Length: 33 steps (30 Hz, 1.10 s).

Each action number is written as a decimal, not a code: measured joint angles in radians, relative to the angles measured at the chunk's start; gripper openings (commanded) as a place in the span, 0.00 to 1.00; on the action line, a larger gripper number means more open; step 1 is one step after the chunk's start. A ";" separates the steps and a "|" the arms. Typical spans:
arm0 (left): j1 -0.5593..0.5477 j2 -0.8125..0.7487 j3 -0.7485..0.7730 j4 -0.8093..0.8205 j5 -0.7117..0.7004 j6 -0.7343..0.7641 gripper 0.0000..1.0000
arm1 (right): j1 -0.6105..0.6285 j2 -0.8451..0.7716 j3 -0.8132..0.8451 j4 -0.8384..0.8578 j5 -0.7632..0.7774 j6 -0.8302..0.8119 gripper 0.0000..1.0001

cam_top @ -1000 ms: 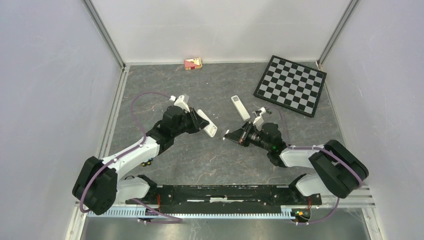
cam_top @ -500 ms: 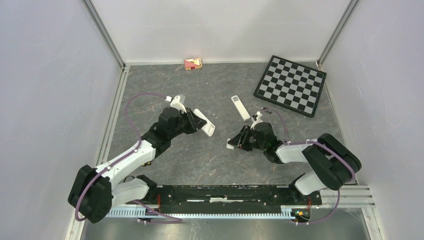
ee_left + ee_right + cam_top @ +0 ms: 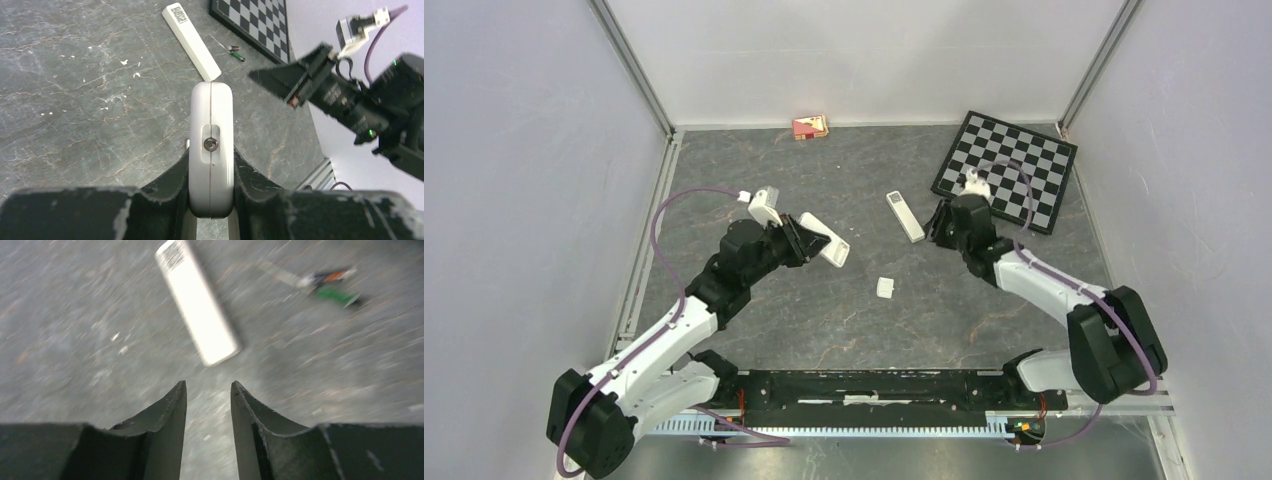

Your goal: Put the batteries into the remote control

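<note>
Your left gripper [image 3: 211, 156] clamped on the remote control [image 3: 211, 115] | your right gripper [image 3: 208, 386] slightly apart, empty | batteries [image 3: 336, 286] on table [image 3: 75, 320] at its 1 o'clock | slim white bar [image 3: 197, 302] at its 12 o'clock

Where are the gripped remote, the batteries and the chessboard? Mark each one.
remote [image 3: 211, 112], left wrist view, on its white end face.
batteries [image 3: 341, 295], right wrist view, on the blurred green body.
chessboard [image 3: 1004, 170], top external view, on its middle squares.
</note>
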 measured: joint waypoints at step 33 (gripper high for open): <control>0.002 -0.020 -0.012 0.286 0.576 0.108 0.02 | -0.266 0.517 0.485 -0.363 -0.088 -0.937 0.50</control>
